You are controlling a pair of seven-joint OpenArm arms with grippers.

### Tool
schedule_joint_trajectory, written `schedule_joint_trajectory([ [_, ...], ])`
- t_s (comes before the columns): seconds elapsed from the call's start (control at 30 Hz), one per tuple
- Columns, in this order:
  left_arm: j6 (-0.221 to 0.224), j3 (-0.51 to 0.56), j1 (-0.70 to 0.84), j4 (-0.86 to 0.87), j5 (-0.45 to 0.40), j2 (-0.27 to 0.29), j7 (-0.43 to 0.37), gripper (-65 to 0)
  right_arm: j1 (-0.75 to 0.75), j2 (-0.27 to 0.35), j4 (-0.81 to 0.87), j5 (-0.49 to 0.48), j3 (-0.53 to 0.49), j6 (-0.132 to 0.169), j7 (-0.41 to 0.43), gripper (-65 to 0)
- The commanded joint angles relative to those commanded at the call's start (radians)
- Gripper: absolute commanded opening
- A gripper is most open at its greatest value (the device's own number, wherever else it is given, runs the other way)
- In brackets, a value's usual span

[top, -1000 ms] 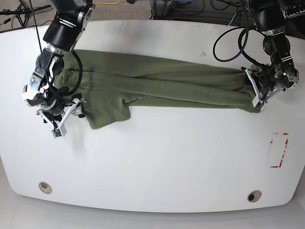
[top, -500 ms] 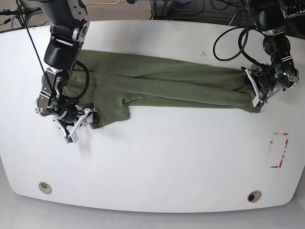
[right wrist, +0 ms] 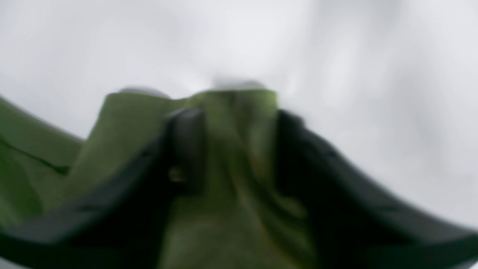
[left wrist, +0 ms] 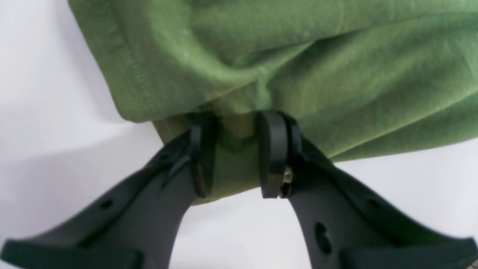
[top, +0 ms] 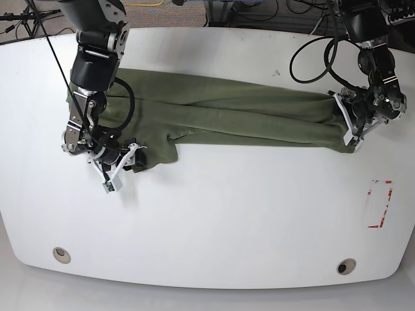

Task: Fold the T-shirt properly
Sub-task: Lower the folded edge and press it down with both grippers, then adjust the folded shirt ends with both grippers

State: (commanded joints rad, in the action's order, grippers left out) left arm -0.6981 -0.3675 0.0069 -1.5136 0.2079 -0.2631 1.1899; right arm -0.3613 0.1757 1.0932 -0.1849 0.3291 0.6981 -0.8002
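green t-shirt (top: 227, 110), right hand (right wrist: 239, 149) blurred over it

Olive-green T-shirt (right wrist: 216, 231) btwn R gripper's (right wrist: 241, 149) parted, blurred dark fingers (right wrist: 186, 149); edge over white table (right wrist: 392, 93).

The shirt (top: 227, 110) lies lengthwise across the back of the surface (top: 214, 220), with a flap jutting toward the front near its left end. Two round holes sit in the front part, one left (top: 61, 255), one right (top: 346, 266).
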Motion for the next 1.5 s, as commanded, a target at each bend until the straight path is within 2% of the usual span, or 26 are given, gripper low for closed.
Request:
schedule_joint_trajectory([
  [0.1,0.0,0.002,0.0,0.0,0.0,0.0,0.0,-47.8,0.002,0.0,0.043,-0.002,0.005,0.0,-0.003,-65.0],
  [0.17,0.0,0.003,0.0,0.0,0.0,0.0,0.0,-47.8,0.011,0.0,0.144,-0.008,0.005,0.0,-0.018,-65.0],
  [0.27,0.0,0.005,0.0,0.003,0.0,0.0,0.0,-47.8,0.035,0.002,0.281,-0.071,0.006,0.0,-0.118,-65.0],
  [0.33,0.0,0.005,0.0,0.005,0.0,0.0,0.0,-47.8,0.043,0.008,0.377,-0.176,0.008,0.0,-0.236,-65.0],
  [0.37,0.0,0.005,0.0,0.005,0.0,-0.002,0.0,-47.8,0.044,0.008,0.394,-0.195,0.008,0.0,-0.255,-65.0],
  [0.47,0.0,0.005,0.0,0.005,0.0,-0.002,0.0,-47.8,0.095,0.009,0.511,-0.345,0.025,0.0,-0.365,-65.0],
  [0.6,0.0,0.005,0.0,0.005,0.0,-0.002,0.0,-47.8,0.17,0.009,0.6,-0.534,0.023,0.0,-0.47,-65.0],
  [0.73,0.0,0.005,0.0,0.005,0.0,-0.002,0.0,-47.8,0.25,0.009,0.623,-0.7,0.021,0.0,-0.508,-65.0],
  [0.83,0.0,0.005,0.0,0.005,0.0,-0.002,0.0,-47.8,0.319,0.009,0.626,-0.783,0.02,0.0,-0.508,-65.0],
  [0.93,0.0,0.005,0.0,0.005,0.0,-0.002,0.0,-47.8,0.379,0.028,0.626,-0.839,0.018,0.0,-0.508,-65.0],
  [1.17,0.0,0.005,0.0,0.005,0.0,-0.002,-0.002,-47.8,0.474,0.087,0.651,-0.936,-0.066,0.0,-0.508,-64.7],
  [1.27,0.0,0.006,0.0,0.005,0.0,-0.002,-0.002,-47.8,0.506,0.104,0.689,-0.947,-0.095,0.0,-0.508,-56.1],
  [1.4,0.0,0.006,0.0,0.005,0.0,-0.002,-0.002,-47.8,0.542,0.133,0.749,-0.947,-0.114,0.0,-0.508,-34.6],
  [1.5,0.0,0.006,-0.002,0.005,0.0,-0.002,-0.002,-47.8,0.548,0.161,0.79,-0.947,-0.127,0.0,-0.508,-21.4],
])
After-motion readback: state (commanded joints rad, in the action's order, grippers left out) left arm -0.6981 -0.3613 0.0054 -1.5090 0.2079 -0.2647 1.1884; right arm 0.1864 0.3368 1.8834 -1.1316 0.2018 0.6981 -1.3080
